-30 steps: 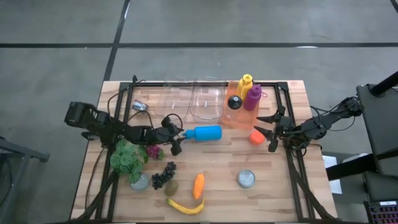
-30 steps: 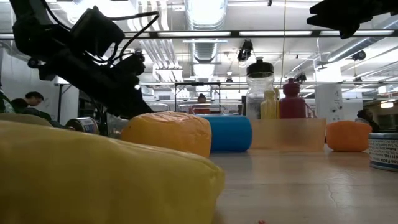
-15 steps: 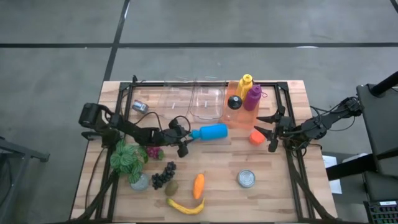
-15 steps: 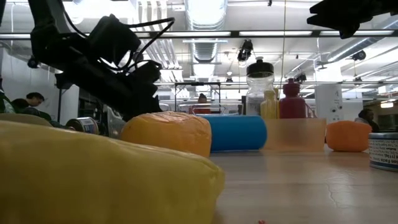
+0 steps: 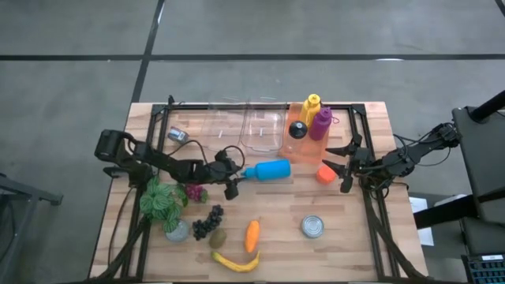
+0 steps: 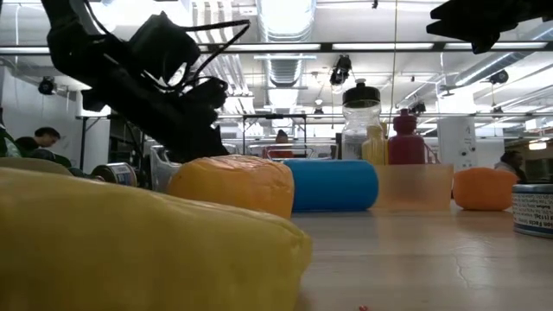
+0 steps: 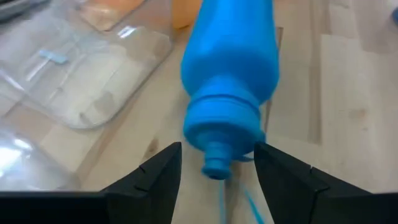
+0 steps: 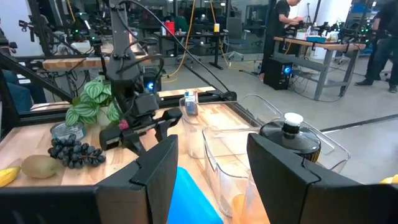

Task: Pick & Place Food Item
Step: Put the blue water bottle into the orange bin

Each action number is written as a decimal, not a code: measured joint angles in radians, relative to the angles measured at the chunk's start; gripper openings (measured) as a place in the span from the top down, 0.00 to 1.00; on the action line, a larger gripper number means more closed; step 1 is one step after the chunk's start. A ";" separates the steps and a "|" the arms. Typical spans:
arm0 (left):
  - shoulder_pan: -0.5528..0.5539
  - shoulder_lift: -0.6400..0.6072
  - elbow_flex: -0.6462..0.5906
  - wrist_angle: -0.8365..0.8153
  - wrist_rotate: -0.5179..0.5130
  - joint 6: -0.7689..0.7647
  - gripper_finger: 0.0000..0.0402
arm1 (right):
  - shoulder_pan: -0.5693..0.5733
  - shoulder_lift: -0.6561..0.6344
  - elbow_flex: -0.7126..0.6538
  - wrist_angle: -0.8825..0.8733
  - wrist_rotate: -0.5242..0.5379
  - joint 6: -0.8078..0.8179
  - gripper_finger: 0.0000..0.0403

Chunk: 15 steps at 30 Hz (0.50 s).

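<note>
I see the left gripper [image 5: 233,180] low over the counter [image 5: 355,252], jaws parted, nothing held. The cap end of the blue bottle [image 5: 266,169] sits between its fingertips [image 7: 163,167] in the left wrist view, no contact that I can see. Bottle lies on its side, about mid-counter, pointing toward the left gripper.

Left side of the counter: a plant [image 5: 162,203] in a small pot, grapes [image 5: 207,222] just beside it, kiwi [image 5: 218,237] touching or nearly touching the grapes. A small can [image 5: 177,135] lies at the far left corner.

Front centre: banana [image 5: 237,262] along the near edge, carrot [image 5: 252,235] just above it, apart from the kiwi. Neither food item is held.

Back centre: two clear bins [image 5: 247,130] side by side. Right of them an orange-tinted bin [image 5: 297,151] with three bottles standing in it: yellow bottle [image 5: 310,106], purple bottle [image 5: 321,123], black-capped bottle [image 5: 297,130].

Right of centre: tin [image 5: 312,227] upright near the front. An orange object [image 5: 324,175] sits just beside the right gripper [image 5: 342,167].

Right gripper hovers at the right edge, jaws apart, empty, aimed across the counter toward the left arm.

Low view: banana and carrot fill the foreground, blue bottle behind them. People stand in the room beyond.
</note>
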 joint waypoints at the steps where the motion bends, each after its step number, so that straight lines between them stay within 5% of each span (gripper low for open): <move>1: 0.000 -0.013 0.000 -0.012 -0.001 -0.001 0.49 | 0.000 0.000 0.000 0.000 0.000 0.000 0.53; 15: 0.002 -0.054 -0.013 -0.079 -0.029 0.069 0.49 | 0.000 0.004 0.000 0.000 0.000 -0.001 0.53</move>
